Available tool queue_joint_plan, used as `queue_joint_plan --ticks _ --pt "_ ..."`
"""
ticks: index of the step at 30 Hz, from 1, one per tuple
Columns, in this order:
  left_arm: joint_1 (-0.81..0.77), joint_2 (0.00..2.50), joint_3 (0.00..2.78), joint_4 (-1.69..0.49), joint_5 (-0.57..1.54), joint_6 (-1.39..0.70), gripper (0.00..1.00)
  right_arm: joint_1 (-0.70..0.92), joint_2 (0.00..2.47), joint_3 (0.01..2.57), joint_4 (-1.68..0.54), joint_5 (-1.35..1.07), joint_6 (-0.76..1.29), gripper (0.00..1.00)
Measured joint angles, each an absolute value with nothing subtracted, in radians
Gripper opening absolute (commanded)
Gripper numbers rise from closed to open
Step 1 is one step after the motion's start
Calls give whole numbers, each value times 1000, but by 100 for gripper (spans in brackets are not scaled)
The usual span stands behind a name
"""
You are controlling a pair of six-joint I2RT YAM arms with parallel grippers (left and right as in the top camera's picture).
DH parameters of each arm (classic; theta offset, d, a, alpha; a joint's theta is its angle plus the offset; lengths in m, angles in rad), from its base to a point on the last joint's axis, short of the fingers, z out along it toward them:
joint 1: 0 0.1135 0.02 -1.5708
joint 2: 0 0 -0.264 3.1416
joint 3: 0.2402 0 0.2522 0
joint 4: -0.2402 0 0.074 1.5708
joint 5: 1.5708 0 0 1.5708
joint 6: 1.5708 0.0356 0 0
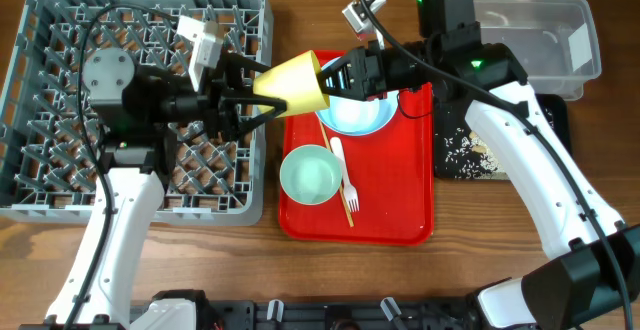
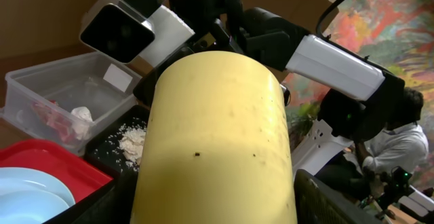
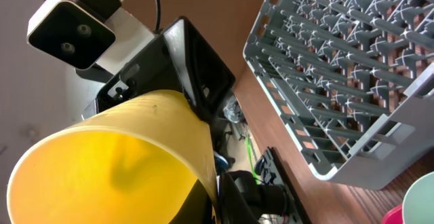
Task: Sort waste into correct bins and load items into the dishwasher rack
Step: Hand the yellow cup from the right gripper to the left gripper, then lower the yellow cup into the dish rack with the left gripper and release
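Observation:
A yellow cup [image 1: 295, 82] hangs sideways in the air between the grey dishwasher rack [image 1: 60, 205] and the red tray. My right gripper [image 1: 335, 75] is shut on its rim, one finger inside the mouth [image 3: 230, 203]. My left gripper [image 1: 258, 90] is open, with its fingers either side of the cup's base [image 2: 217, 210]. The cup fills the left wrist view [image 2: 217, 136] and the right wrist view [image 3: 102, 163]. A pale-blue bowl [image 1: 360, 115], a pale-green bowl [image 1: 310, 173], a white fork [image 1: 345, 175] and a wooden stick [image 1: 347, 205] lie on the tray.
The red tray [image 1: 400, 210] sits at the centre. The clear tub [image 1: 560, 30] at the back right holds a white tissue [image 2: 81, 114] and a red wrapper [image 2: 51, 119]. The black tray [image 1: 555, 120] holds rice scraps [image 1: 465, 155]. The rack's corner shows in the right wrist view [image 3: 352, 163].

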State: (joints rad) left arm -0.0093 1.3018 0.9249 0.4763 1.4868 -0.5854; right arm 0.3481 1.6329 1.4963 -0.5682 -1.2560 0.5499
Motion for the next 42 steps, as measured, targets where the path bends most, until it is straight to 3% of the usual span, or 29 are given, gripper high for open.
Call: queue_joint_plan --ticks 5,13,15,16,17,25,26,28,31,38,42 --pt "-6 1302 925 477 1487 -586 60 348 1633 1496 -568 -1256 550 4" --pt "-4 1302 925 476 1486 -590 56 348 1633 1496 -568 -1256 549 5" --pt "-4 1302 925 476 1487 -590 56 348 1633 1496 -568 -1256 549 14" --pt "-4 1302 925 476 1487 -589 56 348 1633 1496 -568 -1256 553 31" --pt "-4 1302 925 476 1487 -589 56 348 1633 1496 -569 -1256 552 35" --pt "-2 1302 925 450 1487 -574 42 348 1633 1496 -579 -1182 554 47" --pt "3 1302 927 410 1483 -561 38 346 1633 1497 -593 -1152 553 47" --pt "34 1302 931 260 1443 -501 17 336 1633 1496 -630 -1065 554 47" --pt "81 1304 935 76 1347 -429 4 308 1633 1496 -663 -965 545 48" --pt "202 1305 936 -232 992 -335 4 212 1633 1496 -865 -698 427 48" --pt "246 1285 959 -525 749 -320 4 194 1632 1496 -1011 -519 336 51"
